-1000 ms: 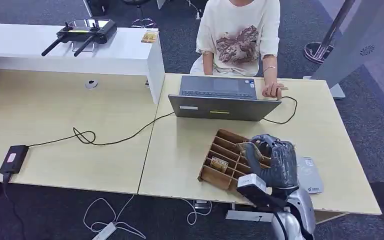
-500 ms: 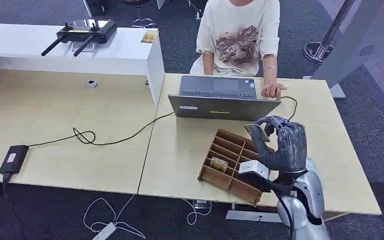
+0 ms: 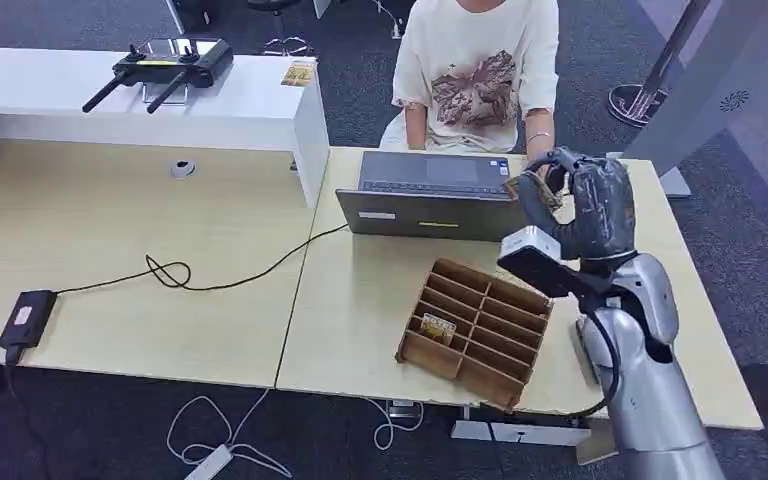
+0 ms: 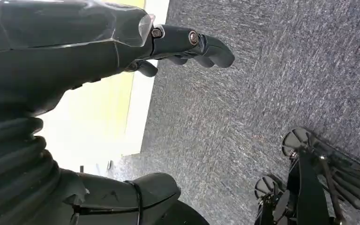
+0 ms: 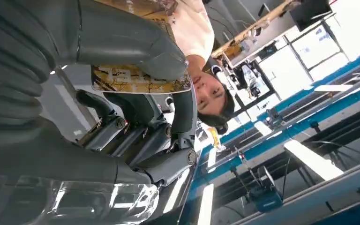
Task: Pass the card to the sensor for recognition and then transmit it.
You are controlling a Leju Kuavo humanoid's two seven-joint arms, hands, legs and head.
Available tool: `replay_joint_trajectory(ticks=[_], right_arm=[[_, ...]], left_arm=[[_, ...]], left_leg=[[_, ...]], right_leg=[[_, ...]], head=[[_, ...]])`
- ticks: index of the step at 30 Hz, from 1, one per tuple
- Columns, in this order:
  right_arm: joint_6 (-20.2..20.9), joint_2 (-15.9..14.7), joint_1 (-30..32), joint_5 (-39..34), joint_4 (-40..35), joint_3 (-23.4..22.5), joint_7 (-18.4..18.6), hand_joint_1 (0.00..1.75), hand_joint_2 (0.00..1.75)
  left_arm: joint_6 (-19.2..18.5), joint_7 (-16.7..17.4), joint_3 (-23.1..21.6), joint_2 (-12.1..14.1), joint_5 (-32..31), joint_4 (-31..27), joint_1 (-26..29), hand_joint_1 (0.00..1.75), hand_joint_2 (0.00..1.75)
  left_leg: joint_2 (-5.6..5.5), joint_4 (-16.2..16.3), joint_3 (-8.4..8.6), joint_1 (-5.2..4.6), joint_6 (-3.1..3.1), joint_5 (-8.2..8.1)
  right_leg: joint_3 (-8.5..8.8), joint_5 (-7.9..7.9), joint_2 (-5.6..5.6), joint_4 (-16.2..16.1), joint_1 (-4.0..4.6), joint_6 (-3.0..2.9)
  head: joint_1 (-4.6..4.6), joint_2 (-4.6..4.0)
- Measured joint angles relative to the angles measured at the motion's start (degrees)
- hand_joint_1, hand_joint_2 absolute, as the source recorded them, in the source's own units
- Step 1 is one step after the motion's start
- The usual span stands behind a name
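Observation:
My right hand (image 3: 588, 203) is raised above the desk's far right part, beside the laptop's (image 3: 438, 196) right end, facing the seated person (image 3: 480, 70). It pinches a small yellowish card (image 3: 526, 187) between the thumb and a finger. The right wrist view shows the same card (image 5: 140, 79) under the thick thumb, with the darker fingers (image 5: 136, 136) below it. The wooden divided tray (image 3: 475, 318) lies nearer on the desk, with another card (image 3: 438, 327) in one slot. My left hand (image 4: 187, 42) hangs over grey carpet, holding nothing, with fingers loosely apart.
A black cable (image 3: 220, 280) runs from the laptop across the desk to a black box (image 3: 25, 318). A white raised counter (image 3: 140, 100) at the back left carries a black controller (image 3: 170, 62). My right forearm (image 3: 635, 370) crosses the desk's front edge, left of the right front corner.
My right hand has lifted out of the wooden tray with the card and travelled up and away, from the tray to the laptop's right end near the person.

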Motion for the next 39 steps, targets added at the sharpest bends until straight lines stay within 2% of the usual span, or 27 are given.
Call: replay_joint_trajectory(ticks=[7, 11, 22, 34, 39], right_arm=[[1.62, -0.04, -6.68, -0.88, 6.02, 0.77, 1.66, 1.75, 1.75], [4.85, -0.04, -11.37, -2.18, 10.40, 1.05, 3.36, 1.75, 1.75], [9.95, 0.26, -25.64, -0.92, 27.10, 4.26, 7.00, 1.75, 1.75], [12.68, 1.27, -33.56, -3.15, 39.93, 5.16, 5.01, 1.75, 1.75], [15.55, 1.09, -37.21, -3.96, 45.76, 5.62, 5.16, 1.75, 1.75]], left_arm=[[0.04, -0.02, 0.00, 0.13, -0.28, 0.00, 0.02, 0.00, 1.75], [0.44, 0.00, 0.00, 0.22, -0.35, 0.00, 0.01, 0.00, 1.75], [0.96, 0.68, 0.00, 0.22, -0.59, 0.00, 0.01, 0.00, 1.75], [0.66, 0.55, 0.00, 0.48, -1.18, 0.00, 0.07, 0.00, 1.75], [0.06, 1.95, -0.28, 0.76, -3.06, 0.00, 0.18, 0.00, 1.75]], left_leg=[[0.00, 0.00, -0.01, 0.00, 0.00, 0.00], [0.00, 0.00, -0.01, -0.01, 0.00, 0.01], [-0.03, 0.02, -0.02, 0.00, -0.01, 0.04], [-0.05, 0.02, -0.02, -0.01, -0.01, 0.04], [-0.05, 0.04, -0.02, 0.00, -0.01, 0.04]], right_leg=[[0.00, 0.00, 0.00, 0.00, 0.00, 0.00], [0.00, 0.02, 0.00, 0.01, -0.01, -0.02], [0.00, 0.06, -0.02, 0.03, 0.00, 0.03], [-0.01, 0.06, -0.03, 0.02, -0.01, 0.03], [-0.01, 0.07, -0.02, 0.02, -0.01, 0.03]], head=[[-0.02, 0.00], [-0.04, 0.00], [-0.02, 0.00], [-0.02, 0.00], [-0.02, 0.00]])
